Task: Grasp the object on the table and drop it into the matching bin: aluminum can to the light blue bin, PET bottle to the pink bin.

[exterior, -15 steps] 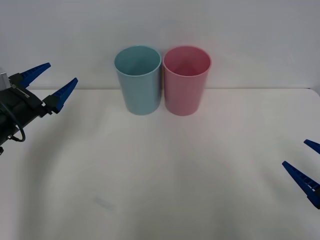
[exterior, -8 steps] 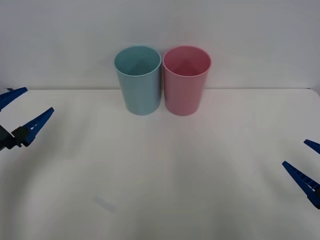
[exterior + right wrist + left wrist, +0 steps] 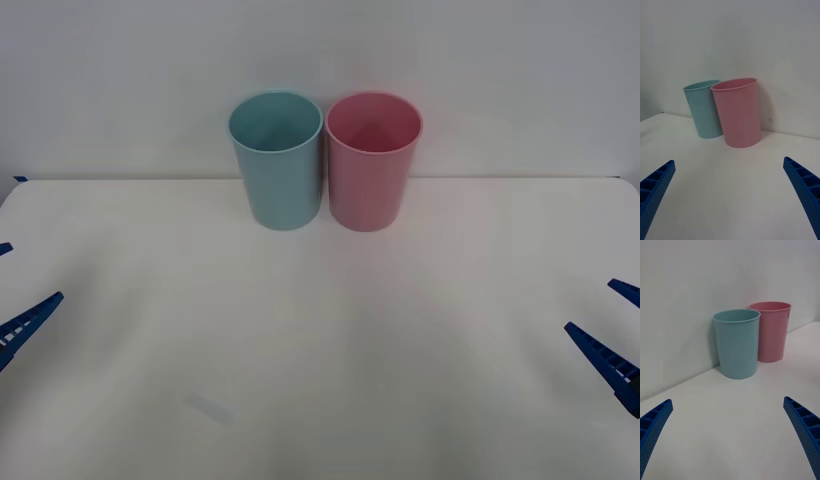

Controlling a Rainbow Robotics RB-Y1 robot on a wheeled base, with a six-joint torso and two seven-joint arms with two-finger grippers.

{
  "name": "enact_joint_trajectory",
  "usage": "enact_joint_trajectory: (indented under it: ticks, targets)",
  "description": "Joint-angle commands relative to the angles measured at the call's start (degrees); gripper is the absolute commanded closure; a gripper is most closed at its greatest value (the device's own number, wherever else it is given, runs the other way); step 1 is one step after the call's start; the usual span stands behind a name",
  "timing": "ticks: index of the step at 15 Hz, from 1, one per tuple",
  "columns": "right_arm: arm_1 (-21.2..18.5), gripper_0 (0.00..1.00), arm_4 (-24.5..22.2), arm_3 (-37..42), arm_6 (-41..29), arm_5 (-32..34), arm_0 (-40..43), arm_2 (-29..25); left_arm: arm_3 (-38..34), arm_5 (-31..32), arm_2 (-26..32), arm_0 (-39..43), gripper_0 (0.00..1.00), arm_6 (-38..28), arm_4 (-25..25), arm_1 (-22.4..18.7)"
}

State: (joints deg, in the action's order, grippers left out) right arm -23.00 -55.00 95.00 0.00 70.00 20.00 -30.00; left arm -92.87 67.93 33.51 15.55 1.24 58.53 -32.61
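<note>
Your left gripper [image 3: 12, 300] sits at the far left edge of the front view, low on that side, with its jaws spread wide and nothing between them. In its own wrist view the two blue fingers [image 3: 653, 427] stand at the bottom corners with bare table between them. Your right gripper [image 3: 615, 325] mirrors it at the far right edge, lower right of the frame, jaws likewise released and empty; its fingers [image 3: 805, 191] frame bare white surface too.

Outward from both, the white table [image 3: 320, 350] shows no can lying on it. There is only a faint pale smudge in the lower left of the front view, too slight to name. So you cannot yet say which way the can lies from either pair of jaws, nor how its long axis runs.

At the upper middle of the front view the light blue bin [image 3: 276, 160] and the pink bin [image 3: 373, 160] stand upright, side by side and touching or nearly so, against the back wall, blue on the left. Both mouths show only the coloured inner walls; whether the can is already in the blue one is hidden from you.

Judging by position, the left gripper is the nearer to the light blue bin, the right to the pink. Neither has an edge until a can appears.
</note>
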Motion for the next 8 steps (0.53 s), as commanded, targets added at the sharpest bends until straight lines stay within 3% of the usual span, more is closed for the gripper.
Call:
enact_joint_trajectory:
  ticks: [1,8]
  targets:
    - [0.0,0.0,0.0,0.0,0.0,0.0,0.0,0.0,0.1,0.0,-0.1,2.7,0.0,-0.4,-1.8,-0.7]
    - [0.0,0.0,0.0,0.0,0.0,0.0,0.0,0.0,0.1,-0.8,-1.1,4.6,0.0,-0.5,-2.5,-0.7]
